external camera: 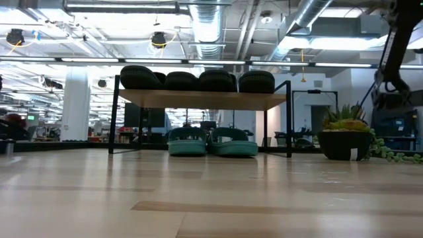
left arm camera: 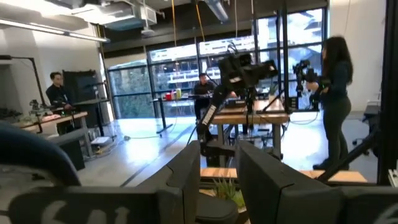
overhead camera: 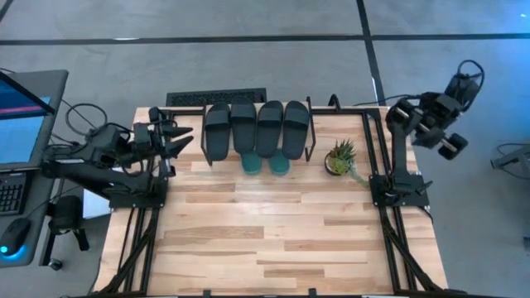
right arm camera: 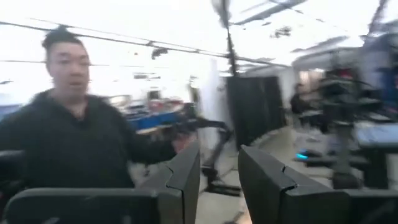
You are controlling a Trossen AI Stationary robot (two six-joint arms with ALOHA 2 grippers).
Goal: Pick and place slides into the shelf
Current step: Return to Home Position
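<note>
Now, with four black slides (overhead camera: 257, 126) on the shelf (external camera: 205, 100) and two green slides (external camera: 211, 142) beneath, your left gripper (left arm camera: 219, 149) and right gripper (right arm camera: 219, 149) park aside, slightly parted, empty.

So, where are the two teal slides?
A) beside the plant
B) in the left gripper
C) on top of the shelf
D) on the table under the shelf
D: the teal slides sit side by side under the plank of the shelf, while the four black slides lie on top.
</note>
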